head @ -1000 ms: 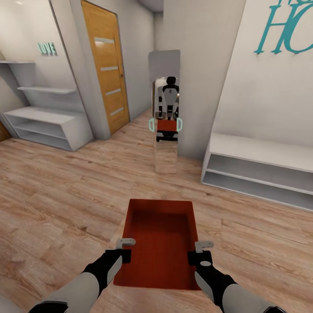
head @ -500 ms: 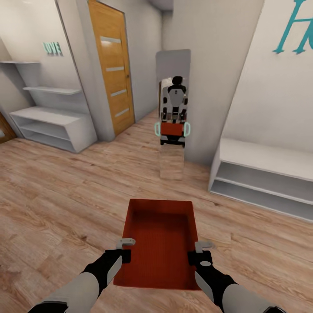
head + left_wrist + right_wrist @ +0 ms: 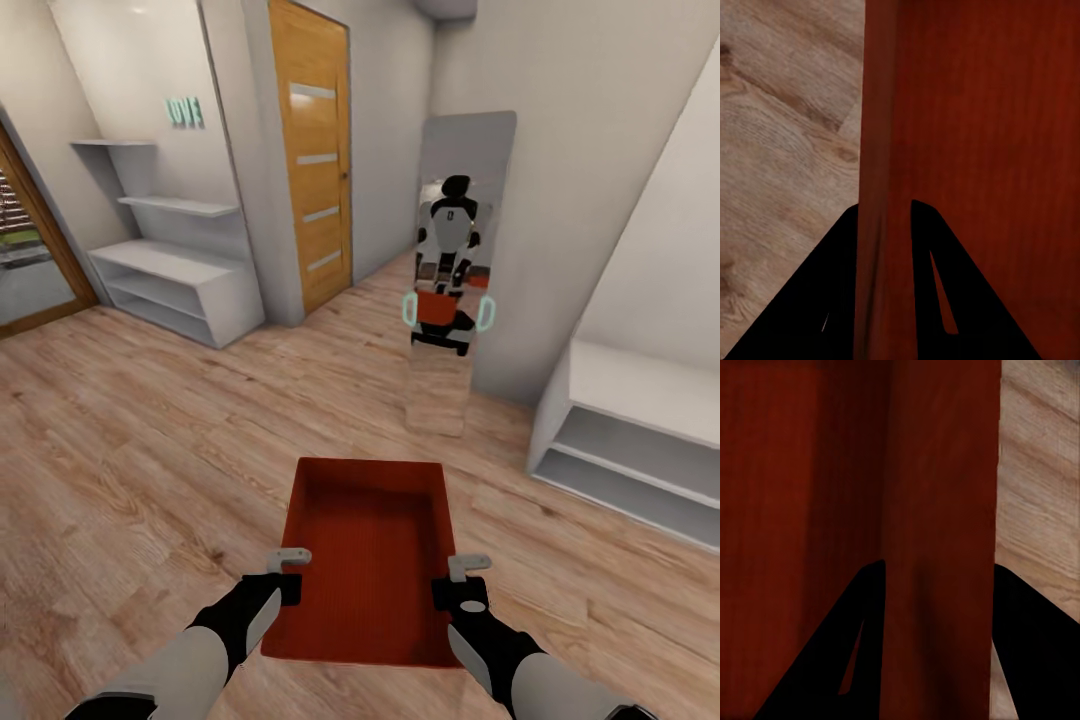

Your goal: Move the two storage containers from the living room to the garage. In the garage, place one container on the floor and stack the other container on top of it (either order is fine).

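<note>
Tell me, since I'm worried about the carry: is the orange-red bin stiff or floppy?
Probably stiff: the bin looks unbent between the left pincer and right pincer. Its walls look straight. Likely light, being empty.

The teal wall lettering (image 3: 184,111) reads "LOVE".

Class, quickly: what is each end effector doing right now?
Left end effector: closed on the orange-red rectangular tray-like bin's left wall.
Right end effector: closed on its right wall.

Storage container (image 3: 368,545) – matt orange-red, finely ribbed bottom; floor (image 3: 130,470) – grained wood planks, semi-matt.
</note>
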You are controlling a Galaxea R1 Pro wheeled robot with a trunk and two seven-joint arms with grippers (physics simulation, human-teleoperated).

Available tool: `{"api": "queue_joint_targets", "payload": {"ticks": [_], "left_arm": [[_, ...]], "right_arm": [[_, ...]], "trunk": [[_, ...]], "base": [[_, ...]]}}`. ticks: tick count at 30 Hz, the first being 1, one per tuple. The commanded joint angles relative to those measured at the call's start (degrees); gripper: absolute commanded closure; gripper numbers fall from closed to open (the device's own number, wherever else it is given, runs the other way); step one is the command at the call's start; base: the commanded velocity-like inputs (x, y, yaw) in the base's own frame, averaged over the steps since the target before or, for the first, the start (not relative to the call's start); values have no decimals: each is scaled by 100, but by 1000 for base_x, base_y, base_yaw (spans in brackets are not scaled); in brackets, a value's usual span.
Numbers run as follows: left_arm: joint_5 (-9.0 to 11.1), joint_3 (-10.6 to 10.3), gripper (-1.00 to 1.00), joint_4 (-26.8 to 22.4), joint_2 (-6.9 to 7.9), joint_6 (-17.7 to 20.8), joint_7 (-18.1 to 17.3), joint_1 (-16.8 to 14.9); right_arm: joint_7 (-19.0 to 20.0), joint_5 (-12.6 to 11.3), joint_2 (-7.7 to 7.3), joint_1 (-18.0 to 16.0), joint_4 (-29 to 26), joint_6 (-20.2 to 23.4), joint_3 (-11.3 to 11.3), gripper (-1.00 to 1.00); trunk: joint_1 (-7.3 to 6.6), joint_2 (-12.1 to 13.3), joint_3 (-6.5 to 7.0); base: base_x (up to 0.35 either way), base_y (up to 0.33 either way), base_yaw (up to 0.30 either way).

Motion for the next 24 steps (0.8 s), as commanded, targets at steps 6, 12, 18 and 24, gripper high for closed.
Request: {"api": "queue_joint_targets", "payload": {"ticks": [6, 12, 18, 24], "left_arm": [[-111, -59, 100, -25, 22, 42, 56, -4], [-111, -59, 100, -25, 22, 39, 56, -4], [-111, -59, 100, -25, 22, 39, 56, -4], [-111, -59, 100, -24, 22, 39, 56, -5]], "right_arm": [[-40, -115, -15, -3, 103, -25, 91, 100], [-44, -115, -11, -3, 103, -23, 91, 100], [-41, -115, -15, -3, 103, -23, 91, 100], [-46, -115, -17, -3, 103, -20, 91, 100]], "trunk": [[3, -3, -5], [3, -3, -5], [3, -3, -5], [3, -3, -5]], "base": [[323, 0, 248], [323, 0, 37], [323, 0, 2], [323, 0, 0]]}}
